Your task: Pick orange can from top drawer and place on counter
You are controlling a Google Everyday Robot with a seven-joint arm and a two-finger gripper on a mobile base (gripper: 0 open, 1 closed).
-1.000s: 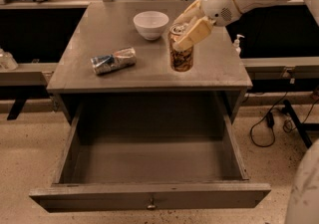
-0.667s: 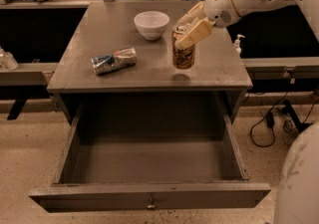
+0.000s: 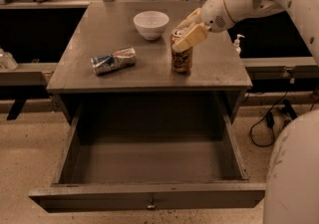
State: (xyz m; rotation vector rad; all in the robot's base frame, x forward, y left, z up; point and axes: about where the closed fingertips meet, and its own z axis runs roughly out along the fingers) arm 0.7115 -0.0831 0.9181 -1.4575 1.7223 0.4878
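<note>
Camera view (sole view): can (image 3: pixel 182 58) upright on counter (image 3: pixel 149 73), right of centre, out of drawer (image 3: pixel 99 202). Claw (image 3: pixel 185 31) at can's top, arm reaching in from right; whether grip is clamped or slack, cannot tell. Step judged: placing, near end. Next move calls for full release, then straight lift clear (sideways nudge could tip can). Count: one upright can, one crushed can (image 3: pixel 113 60) lying left, one bowl (image 3: pixel 151 24) behind, one drawer, pulled open, nothing seen inside.

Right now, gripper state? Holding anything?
Gripper: at the top of the orange can, which stands on the counter; open or closed cannot be told.
</note>
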